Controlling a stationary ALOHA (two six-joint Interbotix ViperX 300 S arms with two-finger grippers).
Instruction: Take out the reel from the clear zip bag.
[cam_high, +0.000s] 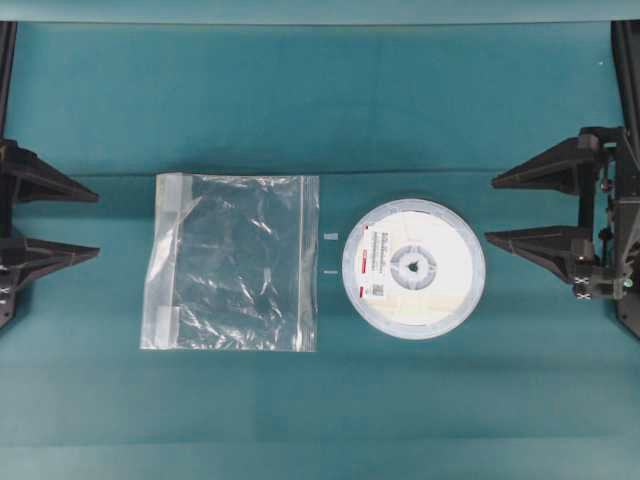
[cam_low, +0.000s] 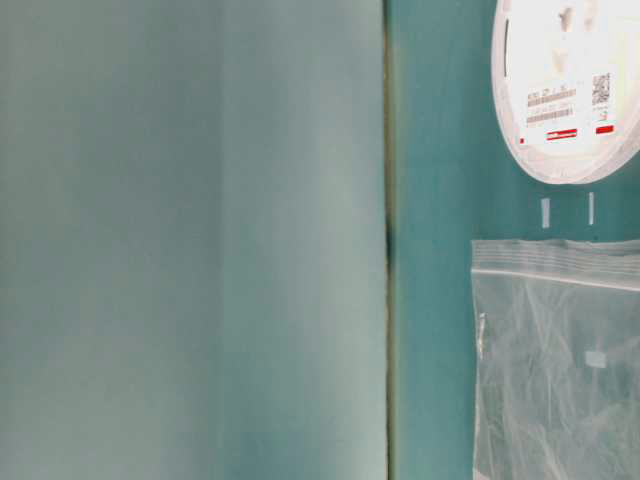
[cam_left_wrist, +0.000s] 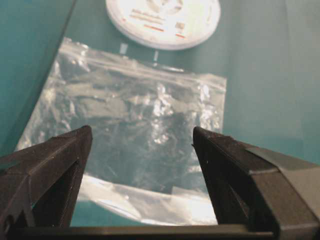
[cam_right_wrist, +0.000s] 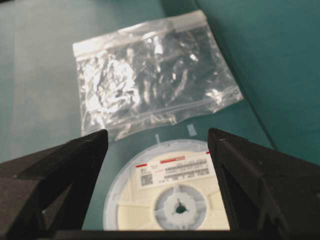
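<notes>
The reel (cam_high: 413, 268) lies flat on the teal table, outside the bag, with its label and red stripe facing up. The clear zip bag (cam_high: 235, 262) lies flat and empty to its left, a small gap between them. The bag's zip strip (cam_low: 560, 262) runs along the edge toward the reel (cam_low: 565, 90). My left gripper (cam_high: 95, 225) is open and empty, left of the bag (cam_left_wrist: 140, 125). My right gripper (cam_high: 490, 210) is open and empty, just right of the reel (cam_right_wrist: 170, 195), not touching it.
Two small white tape marks (cam_high: 332, 236) sit on the table between bag and reel. A blurred teal panel (cam_low: 190, 240) fills the left of the table-level view. The arm bases stand at the far left and right edges.
</notes>
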